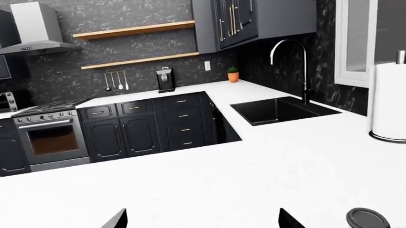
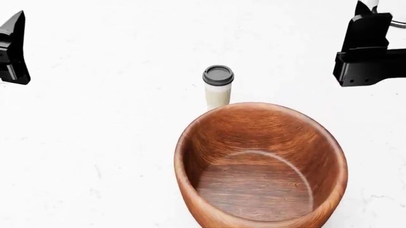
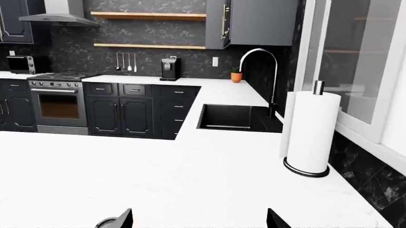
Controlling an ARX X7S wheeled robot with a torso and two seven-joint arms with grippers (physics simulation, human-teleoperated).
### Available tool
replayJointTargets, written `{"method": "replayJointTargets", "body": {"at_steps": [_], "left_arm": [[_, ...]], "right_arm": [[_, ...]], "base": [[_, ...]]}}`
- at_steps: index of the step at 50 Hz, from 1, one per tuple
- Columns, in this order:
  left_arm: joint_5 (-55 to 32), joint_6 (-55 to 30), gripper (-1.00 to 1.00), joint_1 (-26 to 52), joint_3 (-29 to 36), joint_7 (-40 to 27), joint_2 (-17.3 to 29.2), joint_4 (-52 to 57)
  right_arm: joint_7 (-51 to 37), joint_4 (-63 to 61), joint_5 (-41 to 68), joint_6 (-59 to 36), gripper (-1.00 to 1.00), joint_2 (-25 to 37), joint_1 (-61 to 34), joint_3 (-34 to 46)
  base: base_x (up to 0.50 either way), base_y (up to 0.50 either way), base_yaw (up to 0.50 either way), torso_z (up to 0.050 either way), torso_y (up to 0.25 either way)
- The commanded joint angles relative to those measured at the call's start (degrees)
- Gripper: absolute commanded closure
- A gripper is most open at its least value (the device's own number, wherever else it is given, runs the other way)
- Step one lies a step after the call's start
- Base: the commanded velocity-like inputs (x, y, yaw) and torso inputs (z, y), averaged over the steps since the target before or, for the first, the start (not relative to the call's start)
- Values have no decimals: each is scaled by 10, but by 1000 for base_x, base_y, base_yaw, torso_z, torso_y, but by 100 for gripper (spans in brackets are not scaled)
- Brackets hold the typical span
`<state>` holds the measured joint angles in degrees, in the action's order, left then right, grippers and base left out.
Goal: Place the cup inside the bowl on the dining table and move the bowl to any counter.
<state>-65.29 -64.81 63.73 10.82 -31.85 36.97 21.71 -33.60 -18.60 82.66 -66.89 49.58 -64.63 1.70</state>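
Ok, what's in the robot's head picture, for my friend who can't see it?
A big, deep, reddish-brown wooden bowl sits empty on a plain white tabletop. Just beyond it stands a small cream cup with a round grey lid. The black left gripper and right gripper hover at either side, holding nothing.

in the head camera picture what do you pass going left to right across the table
Left gripper → cup → right gripper. The bowl overlaps the cup's span, so I leave it unordered.
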Motion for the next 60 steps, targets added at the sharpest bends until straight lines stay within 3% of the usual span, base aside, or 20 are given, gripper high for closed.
{"method": "replayJointTargets", "body": {"at_steps": [1,10,21,38,49,55,60], "left_arm": [[1,4,-100,-2,4,-1,-2,0],[3,11,-100,-13,4,5,3,-2],[5,15,-100,-20,8,4,1,-1],[15,28,-100,-28,13,13,6,-8],[23,37,-100,-33,17,14,4,-12],[30,48,-100,-35,20,20,2,-14],[27,47,-100,-36,16,23,8,-18]], "right_arm": [[1,2,1,3,-100,-1,4,3],[20,28,-12,-2,-100,-22,-9,34],[180,195,-163,38,-100,-129,-96,188],[382,426,-340,155,-100,-220,-186,353],[517,661,-417,255,-100,-312,-249,420],[622,933,-482,391,-100,-417,-315,455],[635,936,-526,378,-100,-431,-302,424]], "base": [[191,0,0,0,0],[11,0,0,0,0],[0,0,0,0,0],[0,0,0,0,0],[0,0,0,0,0],[0,0,0,0,0],[0,0,0,0,0]]}}
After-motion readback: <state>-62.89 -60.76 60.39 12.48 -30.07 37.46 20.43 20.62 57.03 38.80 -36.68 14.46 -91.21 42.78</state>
